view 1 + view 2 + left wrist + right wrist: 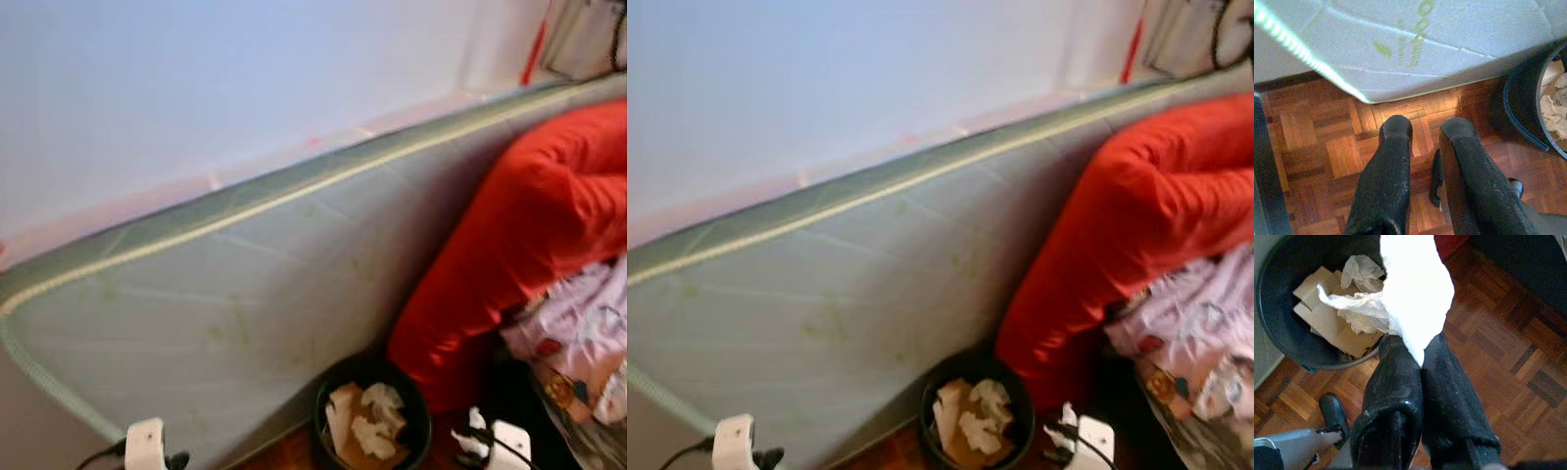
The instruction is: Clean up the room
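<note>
Right gripper (1418, 360) pinches tissue (1415, 289) beside bin (1283, 340); left gripper (1422, 137) empty, fingers parted. Risk: release short of rim, tissue lands on floor (1508, 362).

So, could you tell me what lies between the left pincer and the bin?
Only bare parquet floor, seen in the left wrist view, separates the left pincer from the bin.

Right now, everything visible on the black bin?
The black bin is round, dark, plastic-looking and open-topped. It stands upright on the parquet floor, close against the leaning grey-green mattress, with a red cloth hanging beside it. Inside lie flat cardboard pieces and crumpled tissues. The right gripper, shut on a white tissue, hangs at its rim.
</note>
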You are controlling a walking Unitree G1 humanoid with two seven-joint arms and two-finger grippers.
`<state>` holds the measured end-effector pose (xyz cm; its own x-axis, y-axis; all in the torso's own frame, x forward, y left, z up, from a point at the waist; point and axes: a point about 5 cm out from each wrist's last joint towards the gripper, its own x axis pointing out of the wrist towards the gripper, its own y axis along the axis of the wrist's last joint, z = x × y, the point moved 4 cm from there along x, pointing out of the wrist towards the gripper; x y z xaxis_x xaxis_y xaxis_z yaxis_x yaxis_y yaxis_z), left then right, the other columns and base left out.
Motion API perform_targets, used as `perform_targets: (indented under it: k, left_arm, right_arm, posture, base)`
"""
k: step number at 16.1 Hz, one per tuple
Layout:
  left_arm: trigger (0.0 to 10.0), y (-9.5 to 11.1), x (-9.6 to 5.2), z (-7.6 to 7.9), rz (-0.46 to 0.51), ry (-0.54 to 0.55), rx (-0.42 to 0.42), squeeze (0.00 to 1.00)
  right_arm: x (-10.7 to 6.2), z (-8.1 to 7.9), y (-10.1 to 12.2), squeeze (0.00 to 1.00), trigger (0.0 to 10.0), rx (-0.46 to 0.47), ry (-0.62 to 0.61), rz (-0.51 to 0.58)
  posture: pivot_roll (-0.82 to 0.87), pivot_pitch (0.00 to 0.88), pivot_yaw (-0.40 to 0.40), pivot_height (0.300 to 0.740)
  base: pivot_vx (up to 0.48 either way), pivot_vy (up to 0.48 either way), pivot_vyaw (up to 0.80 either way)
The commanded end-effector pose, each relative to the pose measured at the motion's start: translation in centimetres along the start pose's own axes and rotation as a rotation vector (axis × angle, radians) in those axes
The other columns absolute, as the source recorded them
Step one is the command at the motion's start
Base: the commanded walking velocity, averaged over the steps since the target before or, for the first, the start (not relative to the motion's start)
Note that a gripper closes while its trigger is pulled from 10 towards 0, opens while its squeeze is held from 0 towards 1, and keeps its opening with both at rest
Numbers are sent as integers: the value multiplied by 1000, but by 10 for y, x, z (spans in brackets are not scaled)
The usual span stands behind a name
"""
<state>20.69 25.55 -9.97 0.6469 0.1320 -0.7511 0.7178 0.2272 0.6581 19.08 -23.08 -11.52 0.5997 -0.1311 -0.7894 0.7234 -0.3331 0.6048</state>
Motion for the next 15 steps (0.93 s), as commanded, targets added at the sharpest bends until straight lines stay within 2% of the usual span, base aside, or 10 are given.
perform_targets:
  k: [1,4,7,9,14,15]
  left_arm:
    - [10000,-9,-3,-6,-27,17,-12,0]
    - [10000,-10,-3,-5,-27,17,-16,0]
    - [10000,-11,-3,-3,-25,14,-21,0]
    - [10000,-12,-3,-1,-24,10,-26,0]
    - [10000,-21,-4,7,-36,-8,-30,0]
    - [10000,-24,-4,8,-45,-9,-23,0]
  right_arm:
    - [1,-4,4,0,10000,12,12,13]
    - [1,-3,3,0,10000,28,18,9]
    - [0,0,5,0,10000,-25,27,6]
    - [0,2,6,0,10000,-47,33,8]
    - [-3,17,4,0,10000,-45,5,5]
    - [-4,20,5,0,10000,-69,2,11]
  posture:
    - [43,0,19,740]
    - [49,0,12,740]
    - [45,0,4,740]
    - [45,0,-6,740]
    - [48,0,-28,740]
    - [54,0,-27,740]
  base:
    - [0,0,800]
    - [0,0,171]
    - [0,0,0]
    - [0,0,800]
    - [243,0,0]
    - [0,0,0]
